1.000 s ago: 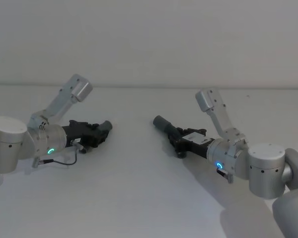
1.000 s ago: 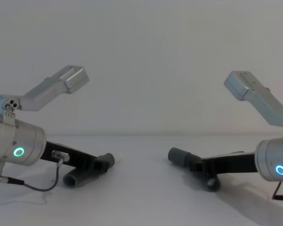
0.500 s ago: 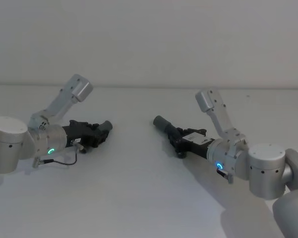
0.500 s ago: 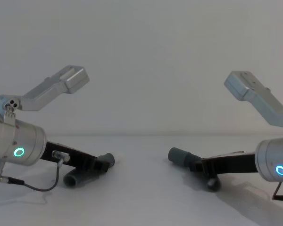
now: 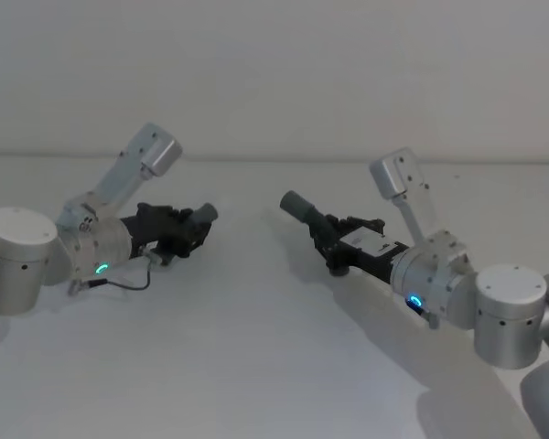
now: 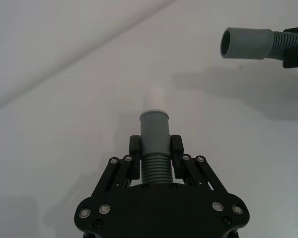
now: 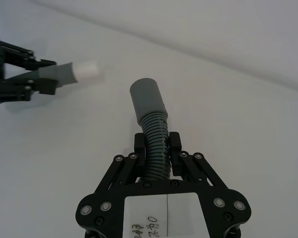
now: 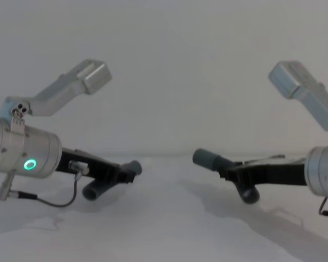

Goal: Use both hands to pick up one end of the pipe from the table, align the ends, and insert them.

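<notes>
Two dark-grey pipe pieces hang a little above the white table, facing each other across a gap. My left gripper is shut on the ribbed middle of the left piece, whose cuff ends in a narrow white tip. My right gripper is shut on the ribs of the right piece, and its wide open socket points toward the left piece. From the chest, the left gripper and right gripper are level, each piece's bent rear end hanging below.
The table is bare between and in front of the arms. A plain pale wall stands behind its far edge. Each arm's silver elbow link rises above its wrist.
Both grippers have risen and carried their pipe pieces up off the table. The ends still point much as they did before.
</notes>
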